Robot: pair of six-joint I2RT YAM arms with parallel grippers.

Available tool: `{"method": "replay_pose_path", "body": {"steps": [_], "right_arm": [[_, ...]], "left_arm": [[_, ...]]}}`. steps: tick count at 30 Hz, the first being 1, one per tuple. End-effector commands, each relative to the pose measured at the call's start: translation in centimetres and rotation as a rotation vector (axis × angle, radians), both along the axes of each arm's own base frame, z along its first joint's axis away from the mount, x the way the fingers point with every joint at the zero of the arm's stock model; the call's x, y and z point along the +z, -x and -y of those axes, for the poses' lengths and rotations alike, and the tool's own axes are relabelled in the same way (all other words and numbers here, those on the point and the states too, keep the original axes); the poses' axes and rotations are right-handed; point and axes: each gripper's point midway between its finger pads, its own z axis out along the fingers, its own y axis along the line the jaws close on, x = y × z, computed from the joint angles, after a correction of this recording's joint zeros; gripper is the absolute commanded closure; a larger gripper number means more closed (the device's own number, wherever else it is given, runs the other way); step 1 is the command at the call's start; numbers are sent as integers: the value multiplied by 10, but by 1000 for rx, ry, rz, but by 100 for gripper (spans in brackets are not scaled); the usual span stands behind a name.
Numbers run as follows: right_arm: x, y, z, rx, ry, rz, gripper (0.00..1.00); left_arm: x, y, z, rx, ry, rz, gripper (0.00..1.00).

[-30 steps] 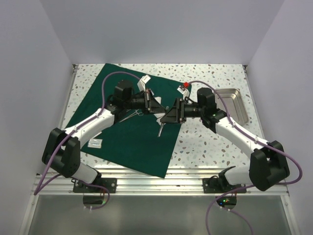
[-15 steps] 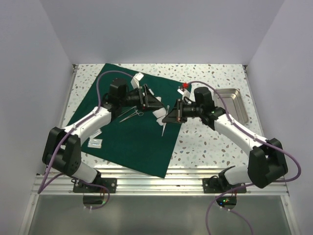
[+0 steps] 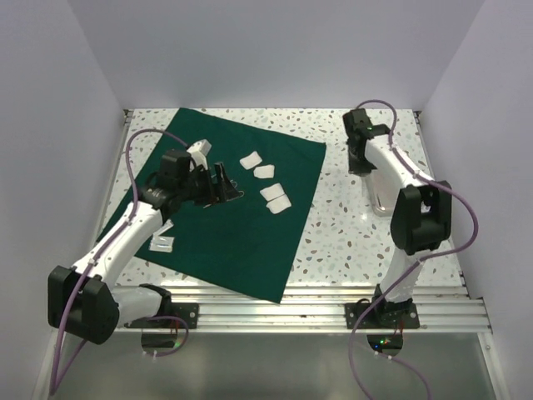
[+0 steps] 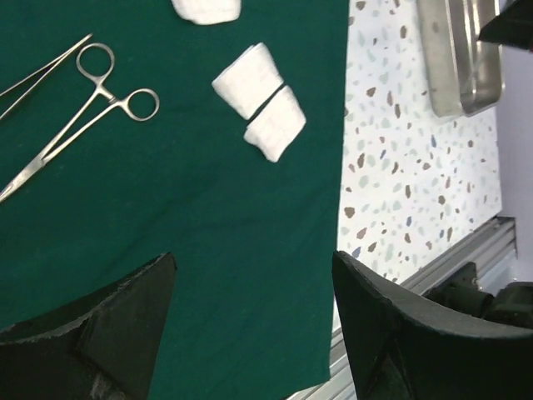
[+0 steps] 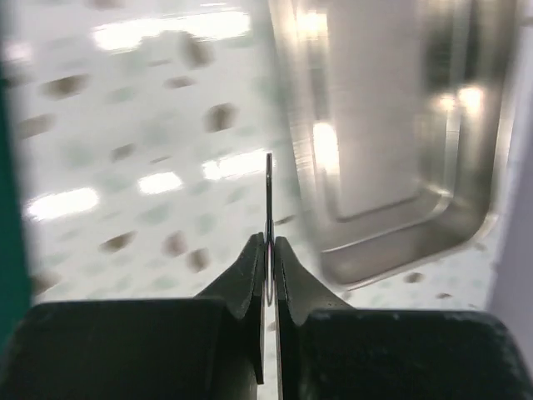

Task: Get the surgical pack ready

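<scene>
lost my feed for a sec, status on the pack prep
Left end effector open above green cloth. Right end effector shut on thin instrument, tip near steel tray rim. No obstruction seen by tray.

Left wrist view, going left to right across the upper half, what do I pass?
First the ring-handled clamp, then the pair of gauze pads, both lying on the green cloth, then the speckled table, then the steel tray.
</scene>
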Motion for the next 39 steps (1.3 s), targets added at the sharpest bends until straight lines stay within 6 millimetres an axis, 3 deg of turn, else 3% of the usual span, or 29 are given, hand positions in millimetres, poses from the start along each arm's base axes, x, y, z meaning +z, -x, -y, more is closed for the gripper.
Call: {"method": "replay_pose_path", "body": {"steps": [1,4,5,7,8,16,17,18,19,21,22,23,24,29,31,33,34,37,39], "right_arm": [[12,6,116,-138,367,-122,100],[-5,-15,145,-164,451,-120,100],[-21,-18,155,-146,508,-170,100],[-27,-18,174,-165,569,-223,100],[-41,-20,175,-150,536,-252,100],[-74,-36,178,-116,536,-296,100],[-75,-32,191,-145,530,-308,100],[-77,-31,193,-151,529,-310,98],[-77,-31,196,-159,529,-310,94],[-80,-26,199,-179,512,-324,86],[-77,-26,201,-192,506,-321,72],[-75,-26,202,-208,487,-310,65],[-75,-23,200,-224,459,-306,56],[-51,-15,173,-299,282,-237,46],[-35,-6,166,-319,234,-193,38],[-21,-3,155,-342,156,-141,37],[-13,0,132,-310,20,-110,37],[2,2,86,-251,-175,-42,37],[15,13,36,-140,-282,-7,36]], "left_arm": [[-9,3,-16,-8,-104,60,20],[-9,-3,-19,2,-128,98,20],[-13,-4,-21,5,-143,100,22],[-18,-8,-26,35,-171,97,24],[-21,-8,-27,35,-173,89,24],[-66,-20,-33,1,-339,5,22],[-65,-25,-32,-4,-349,10,22],[-76,-25,-32,-16,-372,-24,22],[-71,-31,-29,-27,-382,-14,23],[-82,-32,-27,-45,-426,-46,23],[-79,-38,-25,-43,-437,-35,23],[-80,-40,-25,-43,-449,-41,23],[-87,-42,-27,-37,-484,-58,24],[-93,-65,-37,-6,-599,-38,28],[-93,-75,-38,-13,-627,-14,34],[-99,-84,-40,-34,-670,7,44],[-98,-91,-39,-37,-675,32,44],[-106,-104,-44,-60,-746,53,53],[-112,-114,-47,-81,-796,66,61]]}}
